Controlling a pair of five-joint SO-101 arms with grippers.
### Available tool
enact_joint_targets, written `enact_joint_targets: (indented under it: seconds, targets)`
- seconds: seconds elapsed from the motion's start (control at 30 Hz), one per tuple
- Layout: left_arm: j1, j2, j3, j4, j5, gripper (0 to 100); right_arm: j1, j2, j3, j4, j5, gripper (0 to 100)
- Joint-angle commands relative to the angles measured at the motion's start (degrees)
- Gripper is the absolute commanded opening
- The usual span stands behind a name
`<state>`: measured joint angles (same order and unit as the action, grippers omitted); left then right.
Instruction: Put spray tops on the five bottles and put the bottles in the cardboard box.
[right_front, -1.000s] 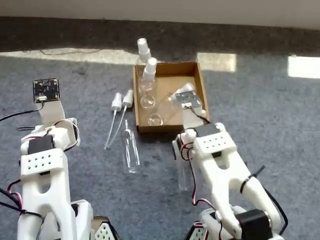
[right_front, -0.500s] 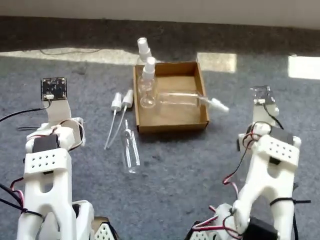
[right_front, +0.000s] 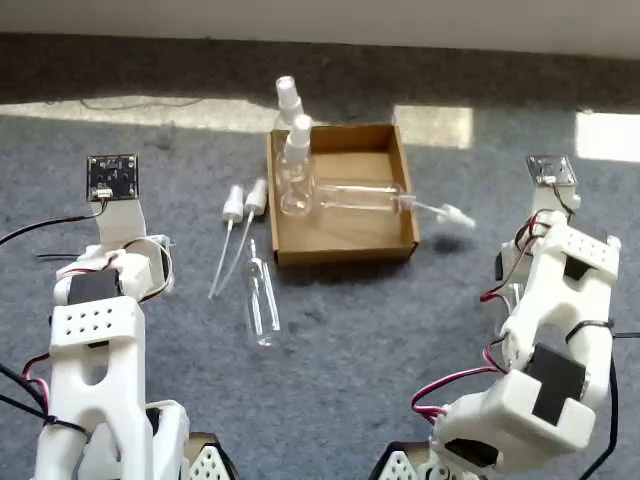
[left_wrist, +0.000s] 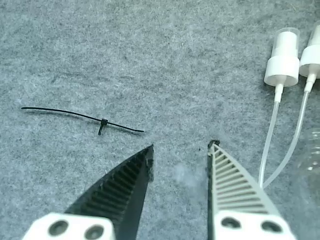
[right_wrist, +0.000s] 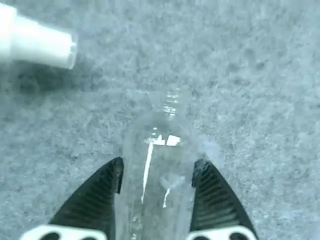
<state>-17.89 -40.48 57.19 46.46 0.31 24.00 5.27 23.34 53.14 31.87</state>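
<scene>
My right tool (right_wrist: 159, 164) grips a capless bottle (right_wrist: 155, 142), neck pointing away along the tool's axis, while my open left tool (left_wrist: 180, 147) hangs just beside the loose spray tops (left_wrist: 282, 65), the nearer arm.

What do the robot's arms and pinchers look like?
The left arm and right arm are chunky white plastic with black motors and red-and-black wires. The left gripper has two black ridged, pointy fingers, one looking pale in the light; the right gripper has two black ones.

place: indoor room, home or office unclear
surface: grey carpet (right_front: 150, 170)
light: sun patches (right_front: 433, 124) at carpet's far edge
clutter: loose cable tie (left_wrist: 101, 123)
</scene>
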Motion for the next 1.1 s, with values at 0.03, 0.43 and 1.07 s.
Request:
enact_joint_targets:
  seconds: [0.03,0.43,1.07]
  targets:
    - [1.1,0.1,-1.2,-1.1,0.2,17,0.7,2.1,-2.4,-0.7,0.7,0.4]
    - [1.1,0.1,-1.1,-1.1,0.2,17,0.5,2.1,-2.4,-0.7,0.7,0.4]
    - [1.1,0.1,-1.1,-1.1,0.2,17,-1.9,2.0,-2.9,5.1,-1.7,17.3]
